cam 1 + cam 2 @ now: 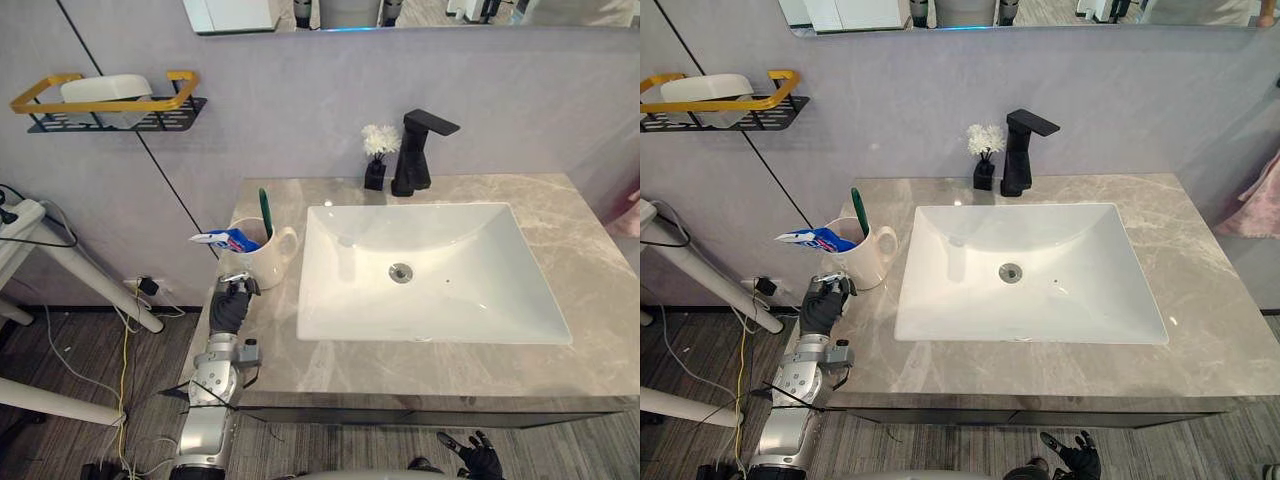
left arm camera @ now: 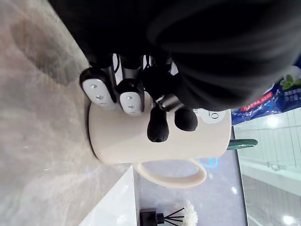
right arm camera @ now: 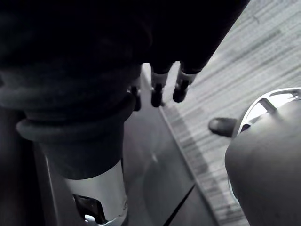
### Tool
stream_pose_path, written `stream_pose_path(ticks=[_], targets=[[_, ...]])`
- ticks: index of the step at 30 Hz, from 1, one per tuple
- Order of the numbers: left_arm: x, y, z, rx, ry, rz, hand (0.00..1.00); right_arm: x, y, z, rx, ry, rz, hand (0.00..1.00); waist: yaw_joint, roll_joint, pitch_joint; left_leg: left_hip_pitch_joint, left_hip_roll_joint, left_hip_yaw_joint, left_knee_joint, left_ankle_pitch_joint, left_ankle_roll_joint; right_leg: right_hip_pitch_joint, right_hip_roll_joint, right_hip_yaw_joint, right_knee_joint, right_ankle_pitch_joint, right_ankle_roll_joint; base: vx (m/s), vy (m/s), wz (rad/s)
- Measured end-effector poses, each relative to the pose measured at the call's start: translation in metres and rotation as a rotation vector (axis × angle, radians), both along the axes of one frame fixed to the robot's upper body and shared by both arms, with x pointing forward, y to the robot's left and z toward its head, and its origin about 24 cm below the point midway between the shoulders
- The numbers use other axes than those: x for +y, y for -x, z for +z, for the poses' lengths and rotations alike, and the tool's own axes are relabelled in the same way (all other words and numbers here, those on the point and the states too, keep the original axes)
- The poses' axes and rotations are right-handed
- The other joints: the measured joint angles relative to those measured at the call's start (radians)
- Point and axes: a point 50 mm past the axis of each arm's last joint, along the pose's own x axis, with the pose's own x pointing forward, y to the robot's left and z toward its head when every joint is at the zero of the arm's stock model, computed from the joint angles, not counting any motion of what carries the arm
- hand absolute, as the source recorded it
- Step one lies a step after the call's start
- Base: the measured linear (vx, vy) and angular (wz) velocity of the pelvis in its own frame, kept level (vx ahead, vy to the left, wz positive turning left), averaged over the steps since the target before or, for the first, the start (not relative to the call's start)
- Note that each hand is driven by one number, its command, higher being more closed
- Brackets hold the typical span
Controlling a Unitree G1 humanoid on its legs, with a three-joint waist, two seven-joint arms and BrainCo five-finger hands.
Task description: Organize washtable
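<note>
Washtable [image 1: 570,240]: marble top; the work zone is its left end, at 9 o'clock of the sink [image 1: 450,290].
Left hand [image 1: 230,305]: set against the outer wall of the mug [image 1: 262,262] from 7 o'clock; whether it has clasped cannot be told.
Right hand [image 1: 478,455]: below the front edge, loosely spread, holding nothing.
Mug: upright near the counter's edge, handle toward 3 o'clock. Confirm a firm wrap before lifting; keep it vertical.
Toothpaste [image 1: 225,239]: overhangs the rim toward 9 o'clock; likely to tip out if jolted.
Toothbrush [image 1: 265,212]: stands in the mug; move slowly.
</note>
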Motion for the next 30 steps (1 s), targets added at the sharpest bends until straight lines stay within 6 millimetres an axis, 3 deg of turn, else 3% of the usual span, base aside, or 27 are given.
stream_pose_path(ticks=[16, 30], targets=[[-0.01, -0.001, -0.001, 0.001, 0.011, -0.038, 1.0, -0.005, 0.002, 0.001, 0.001, 0.009, -0.017, 0.0, -0.003, 0.001, -0.001, 0.0, 0.0, 0.007, -0.002, 0.0, 0.0, -0.005, 0.001, 0.008, -0.004, 0.003, 0.003, 0.0, 0.0, 0.0], [-0.015, -0.015, 0.005, -0.019, 0.011, -0.057, 1.0, -0.009, 0.003, 0.001, 0.004, 0.019, -0.016, 0.0, -0.01, 0.002, -0.002, 0.0, -0.001, 0.02, -0.003, 0.0, 0.0, -0.01, 0.005, 0.019, -0.016, 0.013, -0.002, 0.0, -0.002, -0.02]])
